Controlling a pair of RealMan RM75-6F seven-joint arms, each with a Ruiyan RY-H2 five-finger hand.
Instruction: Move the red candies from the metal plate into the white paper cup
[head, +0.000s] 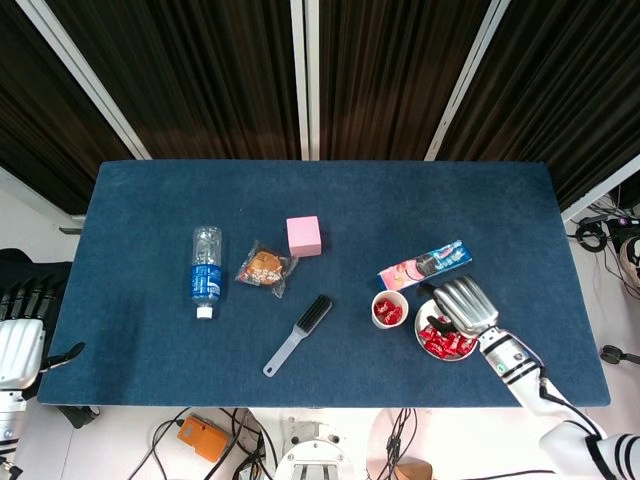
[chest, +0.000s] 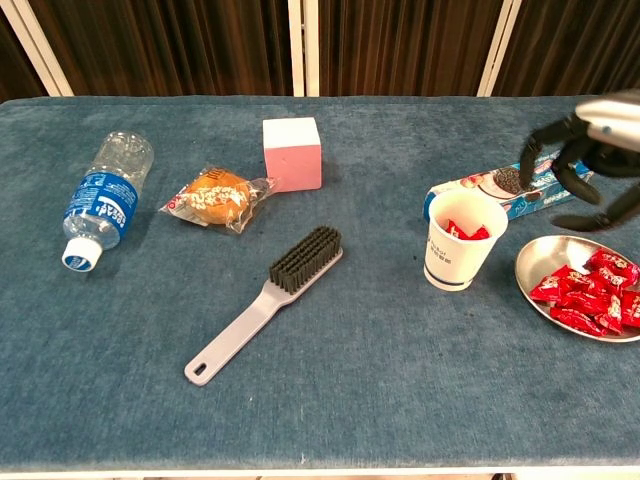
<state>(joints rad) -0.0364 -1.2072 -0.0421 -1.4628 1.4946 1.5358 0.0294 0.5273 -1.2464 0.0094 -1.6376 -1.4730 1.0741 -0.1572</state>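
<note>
1. The robot's right hand (chest: 590, 160) hovers above the metal plate (chest: 535, 262) at the right end of the blue-covered table (head: 150, 200), its dark fingers (chest: 535, 145) curved downward and apart, with nothing visible in them.
2. In the head view, the same right hand (head: 462, 305) covers the far part of the plate, fingertips pointing toward the cup.
3. A heap of red candies (chest: 588, 292) in shiny wrappers lies on the metal plate; the chest view cuts off the plate's right side.
4. The white paper cup (chest: 462, 240) stands upright just left of the plate, apart from it, with a few red candies (chest: 462, 230) showing inside at the rim.
5. Behind the cup and the plate lies a flat packet of sandwich biscuits (head: 425, 264), pink at one end and blue at the other.
6. The left hand (head: 22, 340) sits off the table's left edge in the head view; it is open.
7. A grey brush (chest: 268, 300) with dark bristles lies diagonally near the table's middle.
8. Beyond it are a pink block (chest: 292, 152) and a wrapped bun (chest: 218, 197), near each other.
9. A plastic water bottle (chest: 105, 200) with a blue label lies on its side at left, white cap toward the front edge.
</note>
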